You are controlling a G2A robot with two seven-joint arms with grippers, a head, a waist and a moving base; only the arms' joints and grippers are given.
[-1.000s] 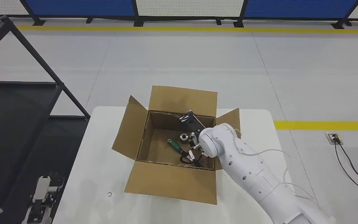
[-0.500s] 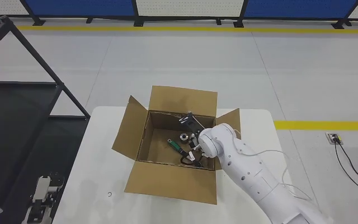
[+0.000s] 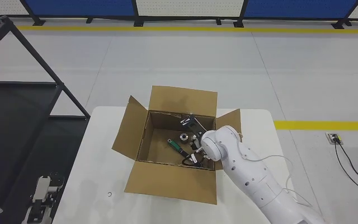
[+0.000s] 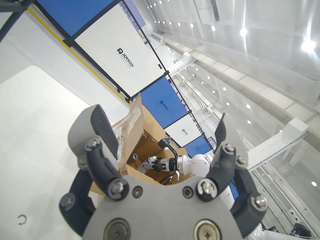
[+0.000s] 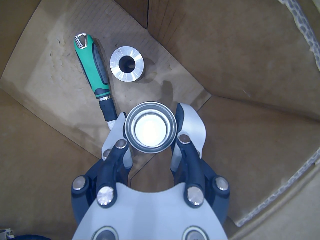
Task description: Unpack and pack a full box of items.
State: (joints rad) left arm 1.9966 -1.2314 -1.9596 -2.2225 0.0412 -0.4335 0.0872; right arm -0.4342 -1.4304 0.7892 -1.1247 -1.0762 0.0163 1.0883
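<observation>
Right hand point(image 5: 150, 132) inside the open cardboard box point(image 3: 170, 182), which I read as opening around a metal can point(image 5: 149, 128) seen end-on, toward the box's right wall. Green-handled tool point(image 5: 92, 66) and metal ring point(image 5: 127, 64) lie side by side on the box floor, near the can. My left hand point(image 4: 161, 122) is released, fingers spread wide, with the white counter point(image 3: 100, 168) and the box beyond it

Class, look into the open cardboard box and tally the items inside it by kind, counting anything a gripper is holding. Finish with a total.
green-handled tool: 1
metal ring: 1
metal can, between the right gripper's opening fingers: 1
Total in the box: 3
</observation>
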